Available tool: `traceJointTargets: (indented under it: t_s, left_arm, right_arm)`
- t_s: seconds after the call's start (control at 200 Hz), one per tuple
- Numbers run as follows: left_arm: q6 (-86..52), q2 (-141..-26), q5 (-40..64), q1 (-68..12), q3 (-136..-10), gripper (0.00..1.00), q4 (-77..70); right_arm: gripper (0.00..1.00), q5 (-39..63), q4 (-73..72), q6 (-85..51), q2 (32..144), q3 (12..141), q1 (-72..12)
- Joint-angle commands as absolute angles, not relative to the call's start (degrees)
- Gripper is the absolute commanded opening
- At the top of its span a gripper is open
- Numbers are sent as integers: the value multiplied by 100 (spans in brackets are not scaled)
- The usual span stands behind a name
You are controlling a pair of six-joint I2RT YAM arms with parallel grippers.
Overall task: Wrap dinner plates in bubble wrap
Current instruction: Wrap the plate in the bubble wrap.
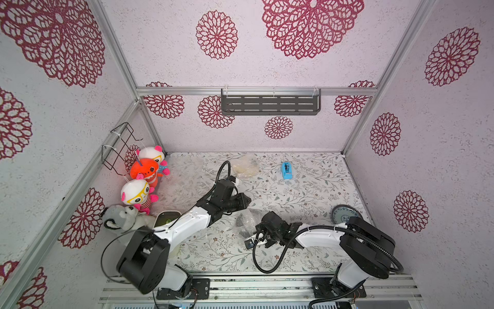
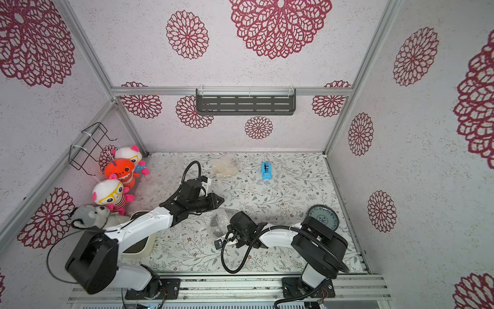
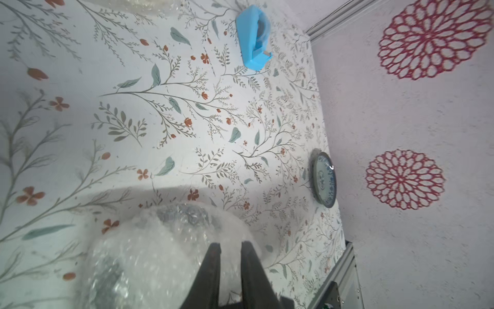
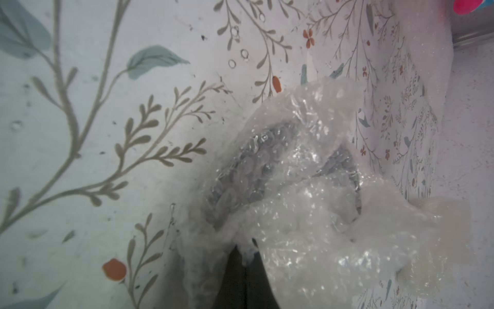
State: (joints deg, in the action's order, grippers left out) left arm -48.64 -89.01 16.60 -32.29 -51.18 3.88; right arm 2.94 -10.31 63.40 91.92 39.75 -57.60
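Nearest me, on the L: rounded-rectangular cream container point(image 2: 140, 250) w/ dark green inside, mostly under my L arm. Grey plush animal point(image 1: 120, 218) sits just beside it, by the L wall.

Mid tabletop point(image 1: 307, 192) (white, leaf-and-flower print): a crumpled bundle of clear, crinkly bubble wrap point(image 1: 247, 222). A glossy black round plate point(image 4: 254, 166) shows dark thru the bubbles inside it. My R gripper point(image 4: 247, 251) is at the bundle's near edge, jaws closed, w/ a fold of the bubble wrap nipped at the tips. My L gripper point(image 3: 231, 248) hangs by the bundle's far side. Its jaws are only a narrow slit apart w/ nothing seen betw. them; can't tell if they touch the wrap.

R side, near the R wall: pale blue-grey round plate w/ blue pattern point(image 1: 344, 212), bare on the tabletop, partly hidden by my R arm in both top views.

Farther back: bright blue plastic tape dispenser point(image 1: 286, 171), well apart from the bundle. To its L, a cream round plate point(image 1: 244, 167) under its own wrap. Far-L corner: a flat bubble-wrap sheet point(image 1: 181, 176) on the tabletop. Next to it, three plush toys point(image 1: 144, 171) (two white-pink, one orange) against the L wall.
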Motion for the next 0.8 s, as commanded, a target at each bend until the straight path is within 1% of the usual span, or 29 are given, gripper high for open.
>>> traceJointTargets:
  t_s: [0.0, 0.055, 0.11, 0.15, 0.17, 0.2, 0.21, 0.23, 0.235, 0.24, 0.25, 0.26, 0.36, 0.49, 0.55, 0.676, 0.731, 0.791]
  left_arm:
    - [-5088, -9643, 1878, -3380, -5161, 11, 1018]
    - [-5106, -9833, 1848, -3429, -5082, 5, 1070]
    - [-5145, -9871, 1789, -3439, -4905, 0, 1045]
    - [-5159, -9832, 1767, -3441, -4746, 0, 959]
    - [-5159, -9813, 1752, -3441, -4680, 0, 927]
    - [-5153, -9787, 1739, -3437, -4609, 0, 887]
    - [-5147, -9783, 1751, -3437, -4589, 0, 870]
    - [-5131, -9782, 1767, -3441, -4565, 0, 855]
    - [-5132, -9782, 1767, -3439, -4559, 0, 850]
    - [-5128, -9782, 1767, -3442, -4556, 0, 847]
    - [-5125, -9782, 1771, -3442, -4549, 0, 838]
    - [-5120, -9782, 1768, -3438, -4545, 0, 833]
    - [-5067, -9767, 1879, -3445, -4540, 0, 745]
    - [-5005, -9654, 1913, -3445, -4510, 0, 627]
    - [-4977, -9612, 1956, -3445, -4473, 0, 525]
    - [-4879, -9531, 2003, -3445, -4439, 0, 453]
    - [-4814, -9437, 2014, -3446, -4423, 0, 460]
    - [-4720, -9273, 1949, -3444, -4399, 0, 545]
  right_arm:
    - [5, 254, -868, 6271, 8979, 3901, -5803]
    - [24, 297, -855, 5961, 8787, 3893, -5776]
    - [37, 274, -903, 5495, 8466, 3843, -5760]
    - [47, 230, -1015, 5005, 8162, 3773, -5721]
    - [56, 220, -1049, 4732, 8006, 3746, -5689]
    - [61, 211, -1067, 4296, 7779, 3710, -5619]
    - [65, 198, -1082, 4139, 7708, 3709, -5599]
    - [76, 163, -1093, 3800, 7582, 3691, -5540]
    - [87, 156, -1105, 3715, 7557, 3691, -5521]
    - [93, 144, -1110, 3633, 7527, 3691, -5503]
    - [97, 115, -1119, 3450, 7472, 3689, -5471]
    - [98, 90, -1128, 3266, 7423, 3684, -5437]
    - [99, 263, -1096, 1346, 7207, 3821, -4924]
    - [99, 656, -713, -541, 7713, 4486, -4358]
    - [99, 759, -692, -1067, 8083, 4758, -4272]
    - [98, 1277, -88, -1387, 8903, 5524, -4265]
    - [88, 1521, 272, -1509, 9250, 5792, -4271]
    - [64, 1595, 629, -1657, 9515, 5845, -4299]
